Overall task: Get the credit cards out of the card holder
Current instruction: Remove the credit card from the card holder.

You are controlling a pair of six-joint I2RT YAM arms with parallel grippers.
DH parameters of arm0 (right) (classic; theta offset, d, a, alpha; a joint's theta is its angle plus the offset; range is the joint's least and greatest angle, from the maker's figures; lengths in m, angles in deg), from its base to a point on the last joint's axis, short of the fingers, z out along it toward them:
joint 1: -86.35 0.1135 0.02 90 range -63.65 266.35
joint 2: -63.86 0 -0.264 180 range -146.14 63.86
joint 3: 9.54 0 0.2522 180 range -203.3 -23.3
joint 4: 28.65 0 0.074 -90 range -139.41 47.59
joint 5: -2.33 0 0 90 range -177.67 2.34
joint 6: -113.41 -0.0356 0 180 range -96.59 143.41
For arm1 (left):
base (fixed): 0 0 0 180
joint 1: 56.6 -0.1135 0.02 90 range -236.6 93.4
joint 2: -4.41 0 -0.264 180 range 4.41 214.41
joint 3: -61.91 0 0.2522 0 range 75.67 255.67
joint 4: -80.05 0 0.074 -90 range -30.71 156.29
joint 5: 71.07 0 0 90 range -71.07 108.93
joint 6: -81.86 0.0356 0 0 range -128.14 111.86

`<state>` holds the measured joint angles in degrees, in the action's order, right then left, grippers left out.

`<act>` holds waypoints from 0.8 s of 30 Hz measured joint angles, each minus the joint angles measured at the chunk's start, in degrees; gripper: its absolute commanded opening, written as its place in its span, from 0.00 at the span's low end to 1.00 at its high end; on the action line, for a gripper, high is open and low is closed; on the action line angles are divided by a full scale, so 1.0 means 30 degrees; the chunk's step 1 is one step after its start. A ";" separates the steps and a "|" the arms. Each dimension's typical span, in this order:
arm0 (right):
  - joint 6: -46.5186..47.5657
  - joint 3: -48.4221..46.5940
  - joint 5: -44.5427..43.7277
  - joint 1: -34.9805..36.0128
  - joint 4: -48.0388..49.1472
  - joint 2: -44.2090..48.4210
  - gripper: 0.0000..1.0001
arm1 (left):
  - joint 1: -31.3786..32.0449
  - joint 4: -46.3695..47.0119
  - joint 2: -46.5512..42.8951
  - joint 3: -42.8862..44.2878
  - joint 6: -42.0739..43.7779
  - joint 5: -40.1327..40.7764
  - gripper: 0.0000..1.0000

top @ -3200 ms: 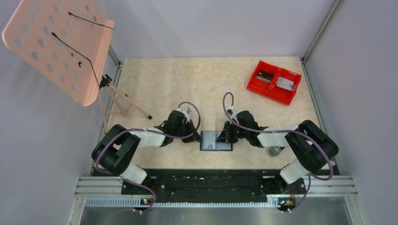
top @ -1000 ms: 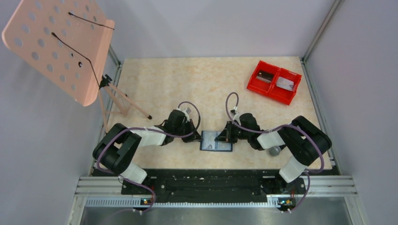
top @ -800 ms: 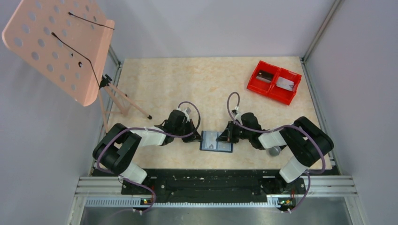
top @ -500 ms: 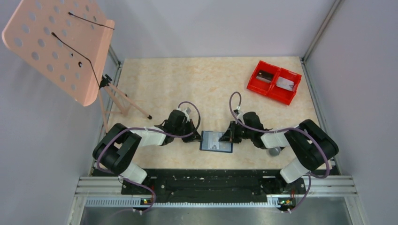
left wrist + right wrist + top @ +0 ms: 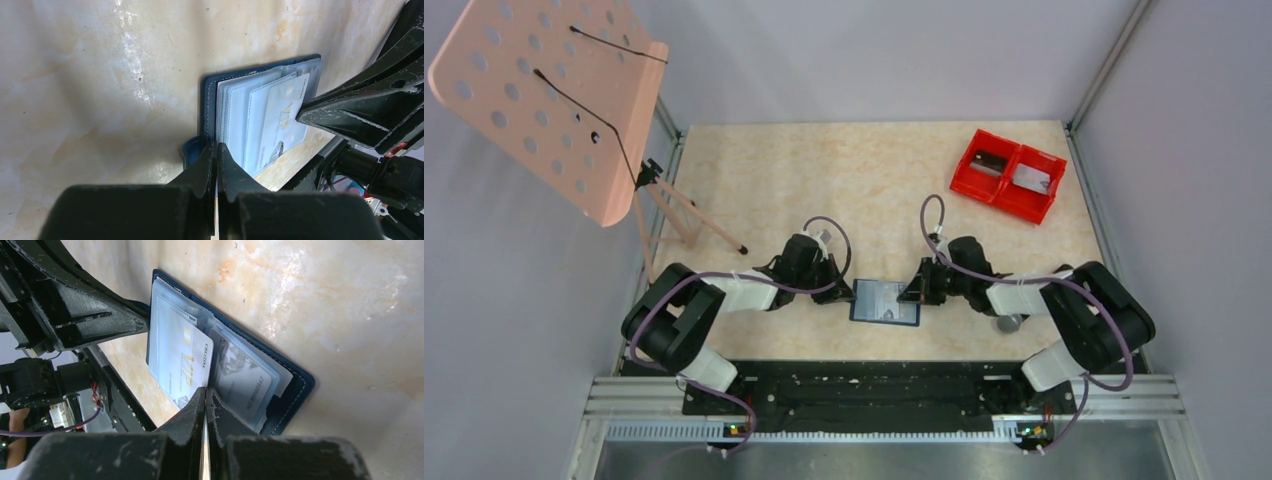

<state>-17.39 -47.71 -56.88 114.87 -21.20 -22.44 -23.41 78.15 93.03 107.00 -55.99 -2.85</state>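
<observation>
- Since a moment ago, the right gripper (image 5: 914,292) has drawn back from over the holder (image 5: 885,301) to its right edge.
- Its jaws are pinched nearly closed on a corner of the pale card (image 5: 182,357), which lies across the open holder's pockets.
- At the holder's left edge, the left gripper (image 5: 844,292) has its jaws clamped on it, flat on the table (image 5: 824,180).
- A grey card (image 5: 242,382) sits pocketed beside the pale one.

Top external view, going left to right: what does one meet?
Pink music stand → left fingers → card holder → right fingers → grey ball. The red bin is left out, as it spans the ball's position.
</observation>
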 measured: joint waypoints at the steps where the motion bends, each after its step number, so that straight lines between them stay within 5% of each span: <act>1: 0.0029 0.0000 0.0051 -0.0066 -0.0102 0.0044 0.00 | 0.0007 0.0000 0.0000 0.0000 0.0000 0.0007 0.00; 17: 0.0364 -0.0015 0.0692 -0.0947 -0.1836 0.2098 0.00 | 0.0095 -0.0160 -0.0131 0.0029 0.0000 0.0197 0.00; 24: -0.0481 -0.0022 0.1268 -0.0940 -0.0510 0.0189 0.14 | 0.0095 -0.0153 -0.0131 0.0029 0.0000 0.0182 0.00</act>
<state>-18.83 -47.77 -53.08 112.05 -22.73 -21.88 -23.13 77.69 92.64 107.09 -55.99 -2.31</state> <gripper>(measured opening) 0.091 0.011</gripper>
